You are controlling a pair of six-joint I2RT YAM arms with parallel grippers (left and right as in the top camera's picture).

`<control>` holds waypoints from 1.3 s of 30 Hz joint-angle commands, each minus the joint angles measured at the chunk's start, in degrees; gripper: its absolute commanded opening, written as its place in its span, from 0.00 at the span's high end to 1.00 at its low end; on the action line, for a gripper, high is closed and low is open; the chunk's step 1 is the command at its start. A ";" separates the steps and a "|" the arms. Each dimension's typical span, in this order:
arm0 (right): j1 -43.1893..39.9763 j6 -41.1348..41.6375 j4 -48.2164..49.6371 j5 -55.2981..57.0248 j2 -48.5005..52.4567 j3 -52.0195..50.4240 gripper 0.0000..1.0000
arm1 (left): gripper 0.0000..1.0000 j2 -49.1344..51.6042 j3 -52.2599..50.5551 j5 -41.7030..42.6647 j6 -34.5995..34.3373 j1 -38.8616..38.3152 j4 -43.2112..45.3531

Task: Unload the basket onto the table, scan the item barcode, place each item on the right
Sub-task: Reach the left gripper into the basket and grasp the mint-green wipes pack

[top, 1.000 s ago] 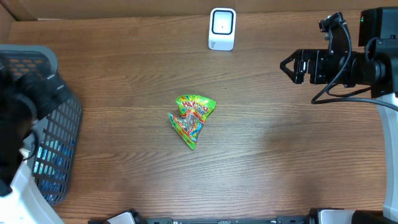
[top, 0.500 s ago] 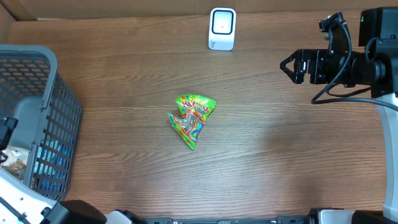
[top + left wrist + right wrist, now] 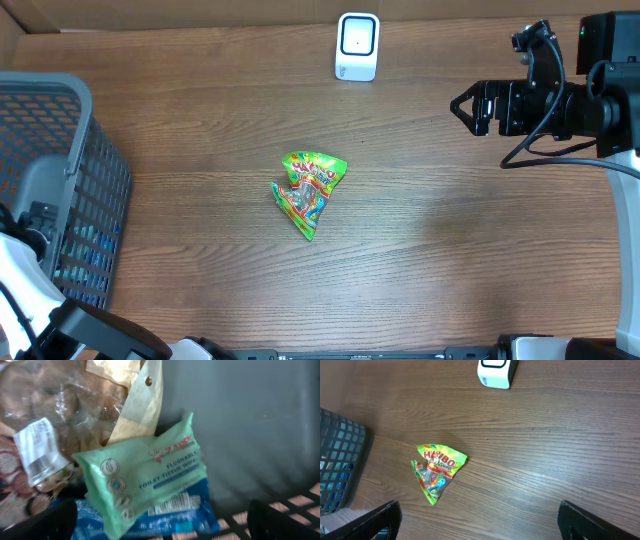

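Candy bag (image 3: 310,192) well apart from right pincer (image 3: 462,108); left pincer (image 3: 162,525) perhaps inside basket (image 3: 100,160)

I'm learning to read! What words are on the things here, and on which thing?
"HARIBO": on the candy bag.
"FLUSHABLE" and "TOILET TISSUE": on the green wipes pack.
Red brand word on that pack starts "ZA"; the rest is unclear.
Barcode digits on the blue pack beneath it: too small to read.
The white label on the clear bag: blurred.
On the scanner: nothing readable.
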 commanded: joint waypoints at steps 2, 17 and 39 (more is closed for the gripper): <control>0.00 -0.90 0.42 -0.74 -0.46 -0.02 0.00 | 0.00 -0.68 -5.01 0.46 -0.61 -0.31 3.91; 0.00 -0.85 0.26 -0.76 -0.46 -0.02 0.00 | 0.00 -0.59 -12.07 1.55 -3.82 -0.46 12.48; 0.00 -0.87 -1.11 -0.98 -0.46 -0.02 0.00 | 0.00 3.50 21.79 -2.38 -10.34 -0.42 -14.51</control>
